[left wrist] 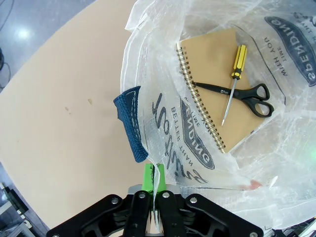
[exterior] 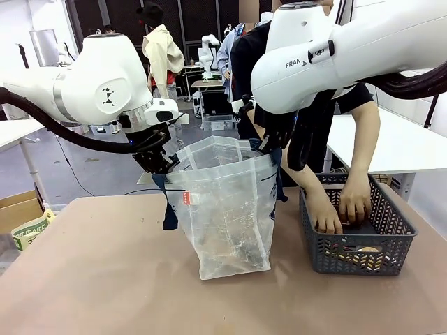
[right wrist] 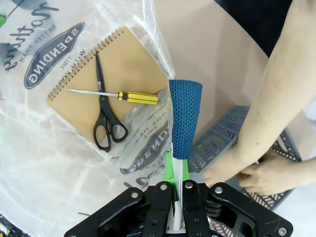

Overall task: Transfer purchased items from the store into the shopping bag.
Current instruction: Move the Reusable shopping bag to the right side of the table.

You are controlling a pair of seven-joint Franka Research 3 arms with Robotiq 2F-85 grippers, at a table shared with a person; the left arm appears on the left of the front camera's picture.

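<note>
Holds shopping bag (exterior: 227, 209) upright mid-desk (exterior: 98, 279), mouth up, long axis vertical. Pinches left rim in clenched left pincer (left wrist: 154, 177), right rim at navy strap (right wrist: 183, 118) in clenched right pincer (right wrist: 176, 170). Inside, lying flat: notebook (left wrist: 212, 54), scissors (left wrist: 217, 88), screwdriver (left wrist: 240, 58).

Left arm (exterior: 98, 87) in from the left, wrist tipped down. Left gripper (exterior: 155, 159) (left wrist: 153, 170) has its green pads pressed together on the rim of the shopping bag (exterior: 223, 209). Right arm (exterior: 335, 56) reaches toward the middle. Right gripper (exterior: 269, 143) (right wrist: 177, 163) is the same, pads clamped on the opposite rim. The person's two hands (exterior: 341, 209) are both lowered, side by side, fingers curled.
</note>
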